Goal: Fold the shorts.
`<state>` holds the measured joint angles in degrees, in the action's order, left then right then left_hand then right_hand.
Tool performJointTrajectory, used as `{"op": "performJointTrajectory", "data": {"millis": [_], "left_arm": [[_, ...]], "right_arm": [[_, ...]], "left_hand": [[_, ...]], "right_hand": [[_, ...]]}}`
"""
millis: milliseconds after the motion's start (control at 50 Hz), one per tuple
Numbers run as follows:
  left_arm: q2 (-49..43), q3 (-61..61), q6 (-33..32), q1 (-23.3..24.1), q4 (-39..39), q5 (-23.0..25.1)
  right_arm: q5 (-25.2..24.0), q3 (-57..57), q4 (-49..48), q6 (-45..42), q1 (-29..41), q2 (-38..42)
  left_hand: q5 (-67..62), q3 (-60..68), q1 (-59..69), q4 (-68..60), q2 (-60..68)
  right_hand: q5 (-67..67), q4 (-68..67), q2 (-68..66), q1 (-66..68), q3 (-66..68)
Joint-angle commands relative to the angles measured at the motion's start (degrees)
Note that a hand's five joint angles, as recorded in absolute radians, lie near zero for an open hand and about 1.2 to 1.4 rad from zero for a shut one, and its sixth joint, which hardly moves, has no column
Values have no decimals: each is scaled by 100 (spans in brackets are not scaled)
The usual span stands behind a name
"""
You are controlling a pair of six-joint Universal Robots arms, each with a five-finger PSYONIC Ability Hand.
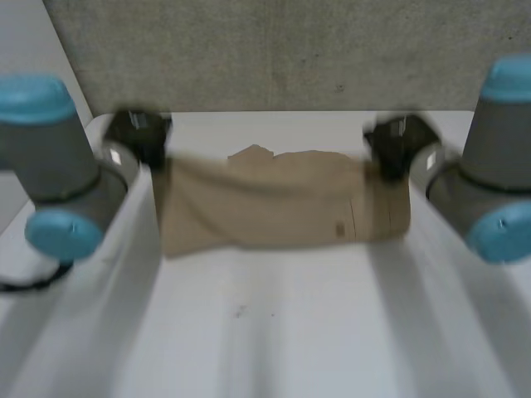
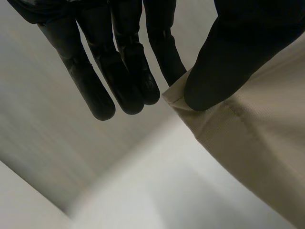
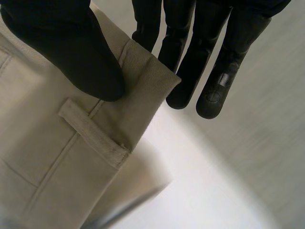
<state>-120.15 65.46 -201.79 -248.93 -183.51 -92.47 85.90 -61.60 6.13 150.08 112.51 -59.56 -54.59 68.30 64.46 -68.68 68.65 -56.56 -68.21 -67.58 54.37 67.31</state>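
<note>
My left hand (image 1: 137,137) and right hand (image 1: 398,145) each pinch a corner of the limp beige twill shorts (image 1: 274,203), thumb against fingers (image 2: 164,47); stitched edges should grip best

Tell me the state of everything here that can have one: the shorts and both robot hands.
shorts: stretched out sideways between the two robot hands, held at both ends.
left robot hand: shut on the shorts, thumb and a finger pinching a corner, other fingers straight.
right robot hand: shut on the shorts, thumb pinching the waistband corner beside a belt loop.
</note>
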Motion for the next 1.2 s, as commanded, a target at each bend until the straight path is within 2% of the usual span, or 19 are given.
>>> {"op": "performJointTrajectory", "data": {"millis": [20,80,140,200,300,380,500,580,740,940,980,1100,1200], "left_arm": [[657,-1176,69,38,-2298,-490],[1010,-1018,166,81,-2943,-508],[1310,-614,316,143,-3305,-509],[1398,-183,369,178,-3262,-491],[1451,783,378,161,-3174,-482],[1451,1653,369,178,-3130,-456],[1250,2936,343,205,-2998,-254],[731,3324,290,336,-2884,-104],[642,3500,220,442,-1672,-87],[1714,3842,176,442,-363,-87],[1960,3965,62,477,120,-87],[2496,4378,-553,670,1623,-60],[2699,4572,-589,776,1704,-34]], "right_arm": [[33,642,-3411,30,219,-669],[68,89,-5026,48,245,-1064],[76,-220,-5385,65,236,-1163],[85,-317,-5044,65,254,-1154],[50,-650,-3728,66,350,-962],[32,-1072,-3076,65,307,-742],[-47,-1793,-2705,13,307,-267],[-47,-2084,-2529,-22,298,146],[-11,-2374,-1747,48,280,165],[-3,-2594,-394,-31,263,-547],[-3,-2594,-52,-57,228,-644],[-29,-2796,1522,-768,96,-1127],[-3,-3261,2059,-1533,-98,-1435]], "left_hand": [[-1541,1170,1554,-1132,1135],[-1541,1170,1554,-1132,1135],[-1541,1170,1554,-1132,1135],[-1541,1170,1554,-1132,1135],[-1541,1170,1554,-1132,1135],[-1541,1170,1554,-1132,1135],[-1541,1170,1554,-1132,1135],[-1541,1170,1554,-1132,1135],[-1541,1170,1554,-1132,1135],[-1541,1170,1554,-1132,1135],[-1541,1170,1554,-1132,1135],[-1541,1170,1554,-1132,1135],[-1541,1170,1554,-1132,1135]], "right_hand": [[-1344,-1179,-1242,2563,1269],[-1344,-1179,-1242,2563,1269],[-1344,-1179,-1242,2563,1269],[-1344,-1179,-1242,2563,1269],[-1344,-1179,-1242,2563,1269],[-1344,-1179,-1242,2563,1269],[-1344,-1179,-1242,2563,1269],[-1344,-1179,-1242,2563,1269],[-1344,-1179,-1242,2563,1269],[-1344,-1179,-1242,2563,1269],[-1344,-1179,-1242,2563,1269],[-1344,-1179,-1242,2563,1269],[-1344,-1179,-1242,2563,1269]]}}
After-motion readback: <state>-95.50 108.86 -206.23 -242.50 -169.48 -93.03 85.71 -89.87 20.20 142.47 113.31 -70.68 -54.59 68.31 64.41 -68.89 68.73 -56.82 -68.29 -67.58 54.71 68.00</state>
